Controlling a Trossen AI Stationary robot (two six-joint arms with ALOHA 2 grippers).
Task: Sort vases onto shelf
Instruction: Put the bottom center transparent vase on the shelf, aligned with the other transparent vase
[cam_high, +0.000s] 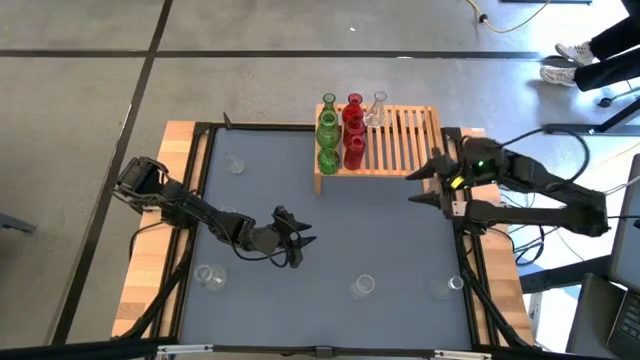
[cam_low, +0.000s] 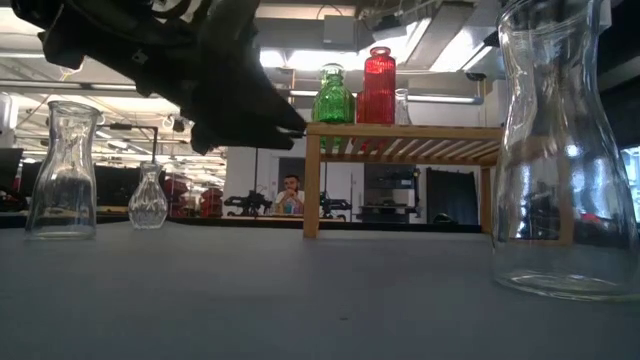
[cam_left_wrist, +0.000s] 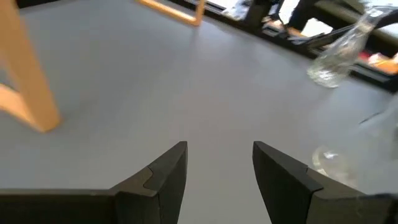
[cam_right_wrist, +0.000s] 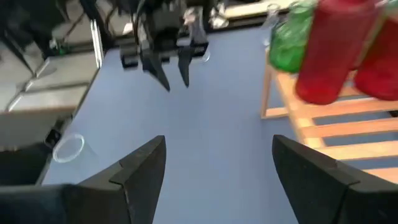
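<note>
High view, shelf: shelf stands at the far right of the grey surface.
Vases on shelf: three green vases in a row along its left end, three red vases just beside them, one clear vase at the far edge next to the reds.
Vases on surface: clear ones well apart — one far left, one near left, one near middle, and one near right.
Left hand: left hand low over the middle of the surface, fingers apart, nothing between them; none of the vases is near it.
Right hand: right hand just beside the shelf's right front corner, fingers spread wide, nothing held.
</note>
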